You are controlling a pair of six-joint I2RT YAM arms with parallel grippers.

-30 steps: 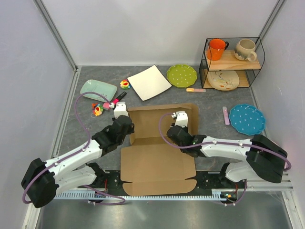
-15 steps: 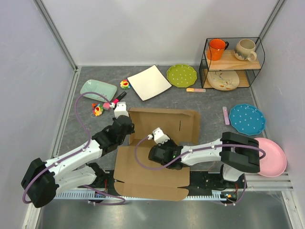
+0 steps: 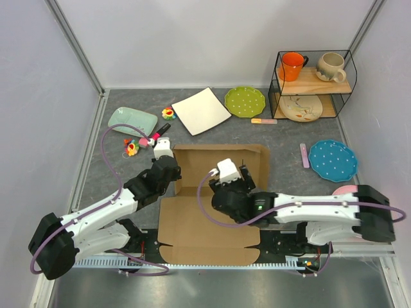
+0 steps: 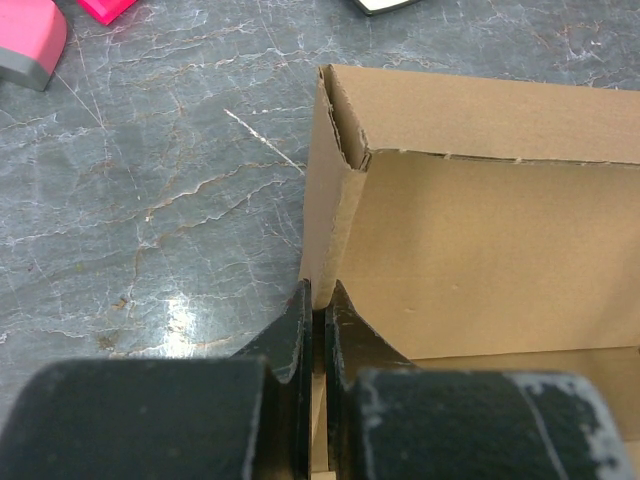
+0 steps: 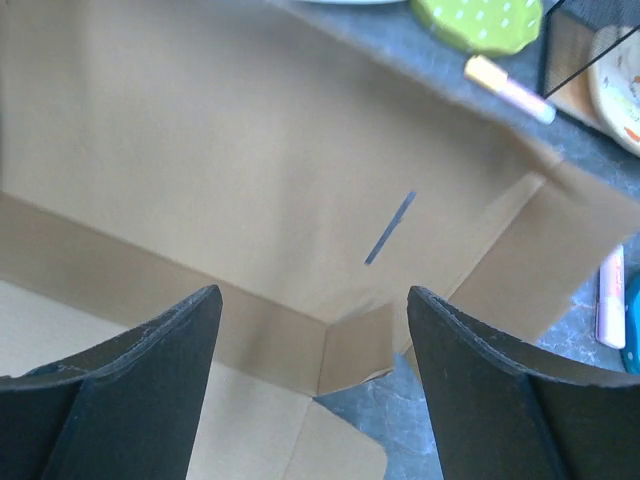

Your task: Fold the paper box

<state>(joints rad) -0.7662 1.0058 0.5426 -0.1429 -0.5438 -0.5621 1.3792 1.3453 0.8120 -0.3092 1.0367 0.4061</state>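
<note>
My left fingers [image 4: 298, 325] are clamped shut on the upright left side wall of the paper box [image 4: 480, 250], low down near the corner where it meets the back wall. My right fingers [image 5: 170, 340] stand wide apart with nothing between them. They hover over the inside of the box and face its raised back wall, where a narrow slot [image 5: 389, 228] shows. The box sits mid-worktop [image 3: 289, 138] between both arms. Its back and left walls are up, and its large flat panel lies towards the arm bases, the near flap reaching over the rail there. Beyond the box lie a white square plate [image 3: 201, 110] and a green dotted plate [image 3: 244, 101]. A blue dotted plate [image 3: 332, 160] sits off to the right.
</note>
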